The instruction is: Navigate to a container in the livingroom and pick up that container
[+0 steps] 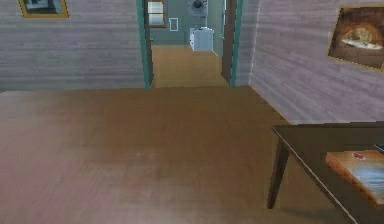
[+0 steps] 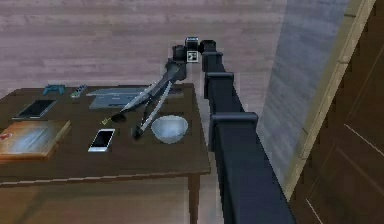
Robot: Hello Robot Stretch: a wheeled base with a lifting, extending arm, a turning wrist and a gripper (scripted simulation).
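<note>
1. Read no lettering off the book [image 2: 32, 140] at the near left of the table [image 2: 150, 158] in the arm side view. Its orange-brown cover carries marks too small to make out.
2. Treat the white phone [image 2: 102, 140] just right of the book, and the dark tablet [image 2: 38, 108] beyond it, as unlabelled. No print can be made out on either.
3. Locate the bowl [image 2: 170, 128], pale grey, on the table's right part, near its right edge.
4. Note the arm [image 2: 235, 140] rising from the bottom edge. The gripper [image 2: 126, 126] reaches down and left from its far end, with its fingers [image 2: 150, 110] just left of the bowl.
5. You cannot tell whether the gripper holds anything, or whether it touches the bowl. The tabletop and a flat grey slab [image 2: 120, 97] lie behind the fingers.
6. Leave two small objects [image 2: 78, 92] at the far left edge unidentified.
7. In the forward view, expect the table corner at lower right and both framed wall pictures [image 1: 360, 35] to be cut off by the frame edges.
8. Beyond the teal-framed doorway [image 1: 190, 45], a white appliance [image 1: 203, 38] stands far off, its type unclear.
</note>
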